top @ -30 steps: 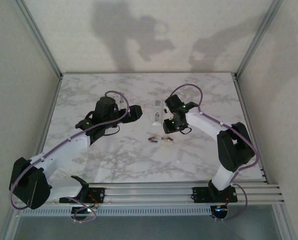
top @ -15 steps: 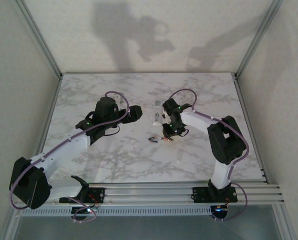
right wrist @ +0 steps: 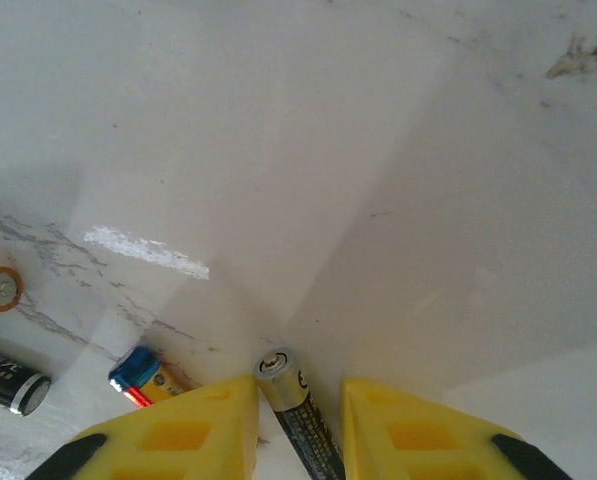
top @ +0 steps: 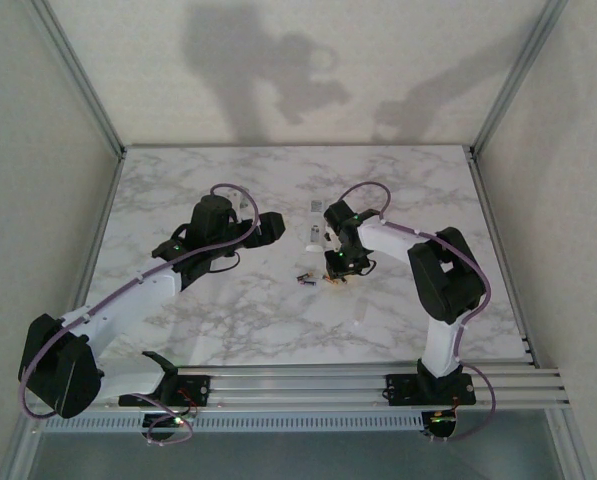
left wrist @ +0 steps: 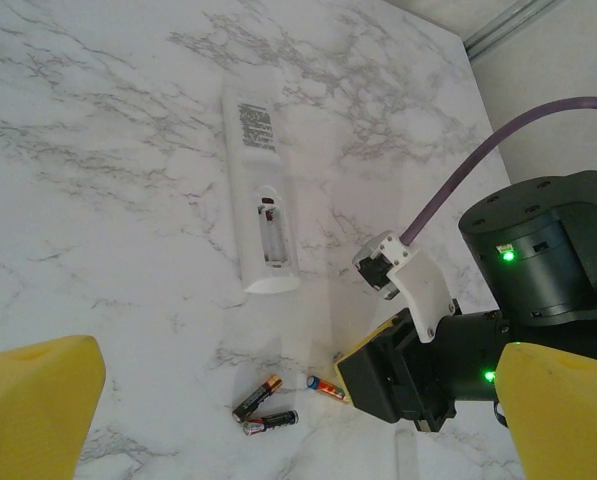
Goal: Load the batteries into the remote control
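The right arm (top: 388, 237) has swung down and in from beside the remote (left wrist: 259, 170) over the last second, its jaws narrowing as they dropped. They now stand low over the loose cells on the tabletop (top: 198, 310), just on the near side of the remote. That puts the task at its first pick: nothing is loaded, and the remote's bay (left wrist: 275, 238) lies face up, uncovered and seemingly empty. In the right wrist view one battery (right wrist: 298, 410) lies flat between the two yellow fingers (right wrist: 183, 435), its silvery end pointing away from the wrist and its length running along the gap, not across it. The jaws are slightly open, a little wider than the cell. One finger looks to be at or against its side, while a thin strip of tabletop shows before the other, so I judge it bracketed but not yet gripped. A blue-tipped cell (right wrist: 140, 376) lies just beside the nearer finger's outer face, close enough to be nudged when the jaws finish closing. A pair of dark cells (left wrist: 256, 397) lies further out on that same side, apart from the jaws. The left jaws are spread as wide as they go and hold nothing, hanging above the tabletop across from the remote, with the cells in sight below them.
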Robot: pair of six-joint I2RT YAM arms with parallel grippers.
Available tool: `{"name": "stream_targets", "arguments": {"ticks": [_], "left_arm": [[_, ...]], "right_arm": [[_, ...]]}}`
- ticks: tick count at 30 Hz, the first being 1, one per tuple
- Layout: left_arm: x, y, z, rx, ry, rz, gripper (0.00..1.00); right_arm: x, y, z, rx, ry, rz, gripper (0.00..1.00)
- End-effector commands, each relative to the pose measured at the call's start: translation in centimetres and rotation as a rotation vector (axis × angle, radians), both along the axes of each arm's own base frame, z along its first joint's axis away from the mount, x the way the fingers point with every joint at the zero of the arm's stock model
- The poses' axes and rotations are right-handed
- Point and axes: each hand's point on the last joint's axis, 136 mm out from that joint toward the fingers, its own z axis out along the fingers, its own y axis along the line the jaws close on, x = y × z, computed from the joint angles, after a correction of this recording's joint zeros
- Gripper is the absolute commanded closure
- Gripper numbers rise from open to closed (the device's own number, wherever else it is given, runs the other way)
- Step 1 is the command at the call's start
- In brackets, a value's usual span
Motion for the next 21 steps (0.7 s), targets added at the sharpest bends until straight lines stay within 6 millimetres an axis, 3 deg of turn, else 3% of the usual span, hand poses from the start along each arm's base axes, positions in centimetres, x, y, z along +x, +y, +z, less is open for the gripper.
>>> {"name": "stream_targets", "arguments": {"ticks": [1,6,12,21], "left_arm": [[0.0,-0.2,0.0,-0.015,-0.004,-0.005,0.00],[0.0,-0.3,0.0,-0.012,-0.007,-0.006,0.00],[0.1,-0.4,-0.1,-0.018,-0.004,-0.010,0.00],[-0.1,-0.2,-0.2,-0.012,-0.003,-0.006,0.00]], "right_arm": [[-0.5,-0.9,-1.1,-0.063,0.022,-0.013,0.74],[-0.3,-1.1,-0.8,-0.068,0.007,-0.019,0.77],[0.1,-0.9,0.0,-0.051,-0.019,-0.041,0.88],[1.8,0.0,4.3,0.030,-0.133,-0.102,0.93]]}}
